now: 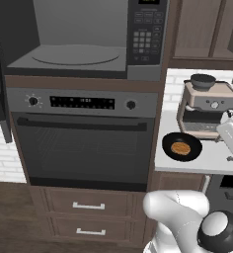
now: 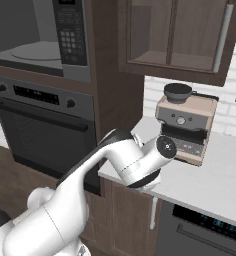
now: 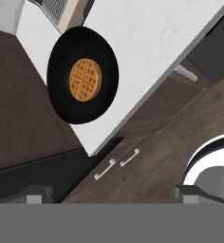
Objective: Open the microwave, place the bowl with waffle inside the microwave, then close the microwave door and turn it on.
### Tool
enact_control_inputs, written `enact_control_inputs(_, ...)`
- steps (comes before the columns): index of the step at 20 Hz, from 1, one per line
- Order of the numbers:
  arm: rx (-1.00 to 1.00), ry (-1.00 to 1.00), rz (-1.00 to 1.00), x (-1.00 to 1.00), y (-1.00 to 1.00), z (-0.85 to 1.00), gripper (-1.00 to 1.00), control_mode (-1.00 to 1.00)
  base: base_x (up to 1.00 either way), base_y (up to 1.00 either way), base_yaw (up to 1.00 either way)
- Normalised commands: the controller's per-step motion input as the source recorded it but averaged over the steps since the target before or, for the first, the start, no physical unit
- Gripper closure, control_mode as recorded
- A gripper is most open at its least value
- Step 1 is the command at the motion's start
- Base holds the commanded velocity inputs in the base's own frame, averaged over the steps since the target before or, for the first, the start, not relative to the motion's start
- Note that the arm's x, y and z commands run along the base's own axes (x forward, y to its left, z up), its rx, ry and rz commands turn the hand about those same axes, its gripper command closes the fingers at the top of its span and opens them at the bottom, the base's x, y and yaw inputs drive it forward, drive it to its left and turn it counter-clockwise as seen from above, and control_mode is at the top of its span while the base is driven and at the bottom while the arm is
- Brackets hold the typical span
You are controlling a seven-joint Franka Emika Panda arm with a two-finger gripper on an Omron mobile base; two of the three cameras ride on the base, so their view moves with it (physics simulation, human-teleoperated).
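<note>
Standing open, the microwave (image 1: 79,44) is showing its grey cavity and round turntable (image 1: 76,55); its keypad panel (image 1: 147,32) is sitting just right of the cavity. The microwave door (image 1: 1,94) is hanging swung out at the left edge of the left base view, seen edge-on, so the opening step is judged done. The oven (image 1: 84,143) is sitting directly below the microwave, shut, with two drawers (image 1: 89,217) beneath it.

The bowl with waffle (image 1: 181,147) is resting on the white counter (image 1: 212,159) to the right of the oven, near the counter's left front corner and just in front of the coffee machine (image 1: 207,106), apart from it. In the hand view the bowl with waffle (image 3: 83,76) is lying flat, waffle centred, nothing touching it.

The gripper (image 3: 111,195) is looking down from beyond the counter's front edge, its two tips showing at the bottom of the hand view, set wide apart with nothing between them: spread and empty. It is hovering well apart from the bowl.

Step in hand, as judged: reaching for the bowl. The next move is calling for bringing the spread fingers over the bowl's near rim, lowering one finger inside and one outside it, then pinching. The rim is shallow and the bowl is sitting near the counter edge, so a nudge could be sliding it off.
</note>
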Motion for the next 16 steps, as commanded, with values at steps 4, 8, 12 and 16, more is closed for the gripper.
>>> enact_control_inputs(4, 0.0, 0.07, 0.04, 0.46, -0.01, -0.25, -1.0, -1.0, 0.0, 0.0, 0.0)
enact_control_inputs(8, 0.0, 0.03, 0.08, 0.3, -0.09, -0.32, -1.0, -1.0, 0.0, 0.0, 0.0)
enact_control_inputs(12, 0.0, 0.04, 0.08, 0.33, -0.06, -0.36, -1.0, -1.0, 0.0, 0.0, 0.0)
enact_control_inputs(16, 0.0, 0.06, 0.08, 0.35, -0.05, -0.34, -1.0, -1.0, 0.0, 0.0, 0.0)
